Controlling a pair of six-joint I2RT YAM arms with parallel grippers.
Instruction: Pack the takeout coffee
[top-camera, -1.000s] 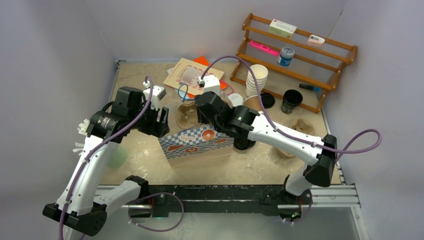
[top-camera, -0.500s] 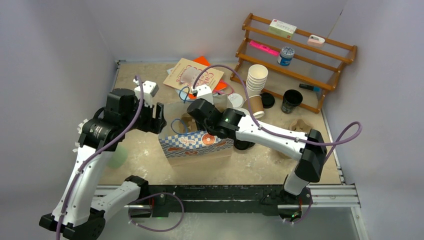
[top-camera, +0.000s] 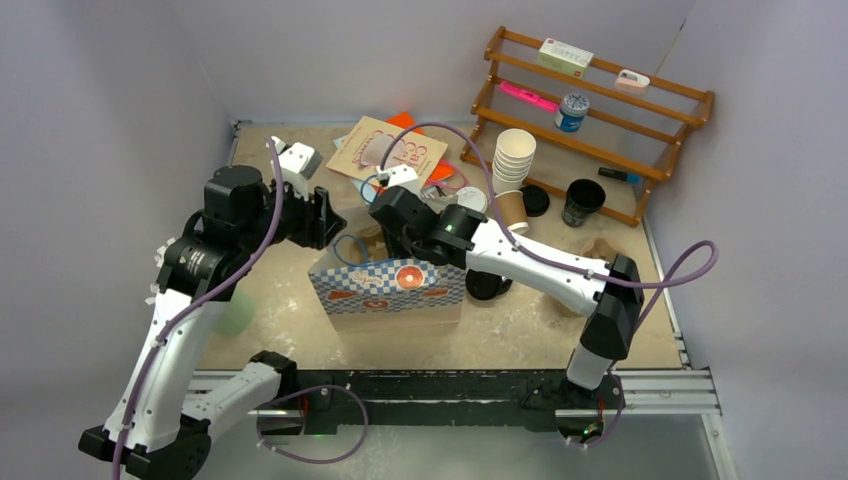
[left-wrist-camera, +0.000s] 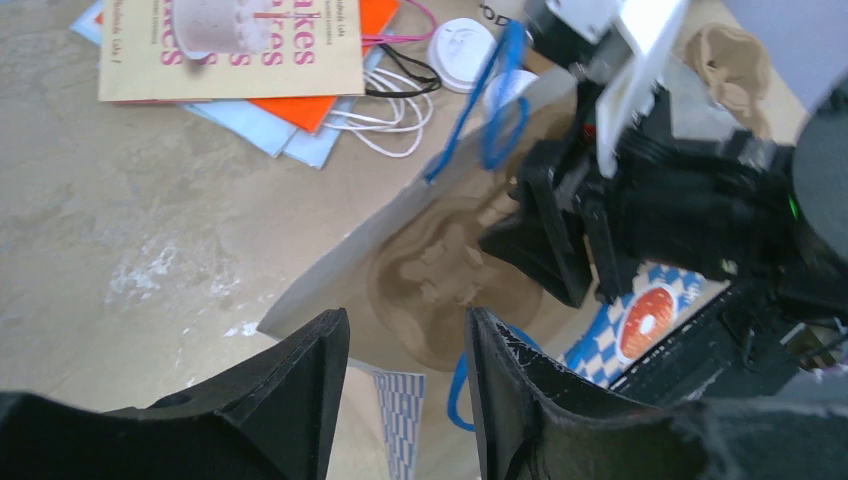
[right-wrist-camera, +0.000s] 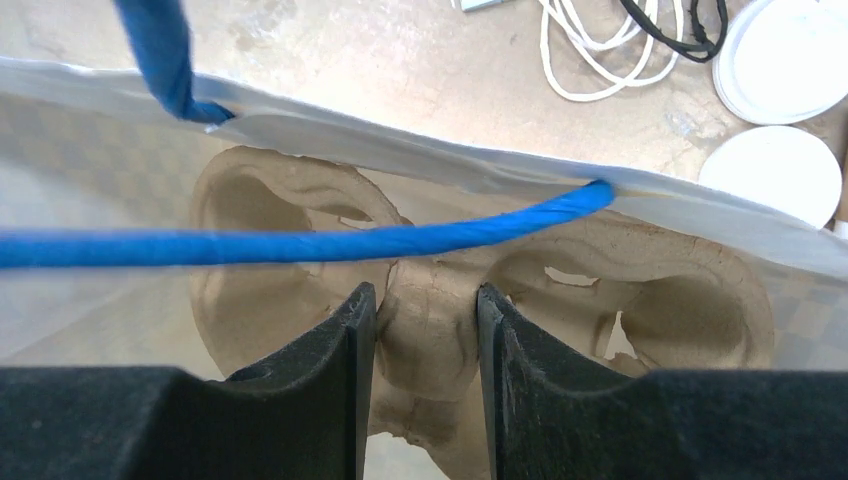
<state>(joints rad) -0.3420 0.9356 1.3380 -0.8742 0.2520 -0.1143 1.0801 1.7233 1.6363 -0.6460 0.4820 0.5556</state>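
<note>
Since a second ago my right gripper (top-camera: 382, 232) has carried the brown moulded cardboard cup carrier (right-wrist-camera: 660, 300) from behind the bag into its mouth; the blue-and-white checked paper bag with doughnut prints (top-camera: 392, 292) has stayed upright in the same spot; my left gripper (top-camera: 323, 216) has swung toward the back, just left of the bag's mouth. From the top, the small brown paper coffee cup with a white plastic lid (top-camera: 511, 208) stands on the sandy tabletop (top-camera: 290, 300) outside the bag, just right of my right wrist and in front of the tall stack of lidless white cups (top-camera: 515, 155); the small black paper cup (top-camera: 487, 288) sits half hidden under my right forearm, just right of the bag, also outside it; the brown wooden slatted rack (top-camera: 600, 110) leans in the far right corner. Through my left wrist camera my left fingers (left-wrist-camera: 300, 380) stand apart with nothing pinched; the bag's near rim and a blue cord handle (left-wrist-camera: 455, 385) lie below the gap; beyond, the carrier sits down inside the bag with my right gripper on it. Through my right wrist camera my right fingers (right-wrist-camera: 340, 350) are clamped on the carrier's raised middle ridge, one each side; another blue cord handle (right-wrist-camera: 300, 245) crosses in front; two round white plastic lids (right-wrist-camera: 770, 170) lie beyond the bag's far wall.
</note>
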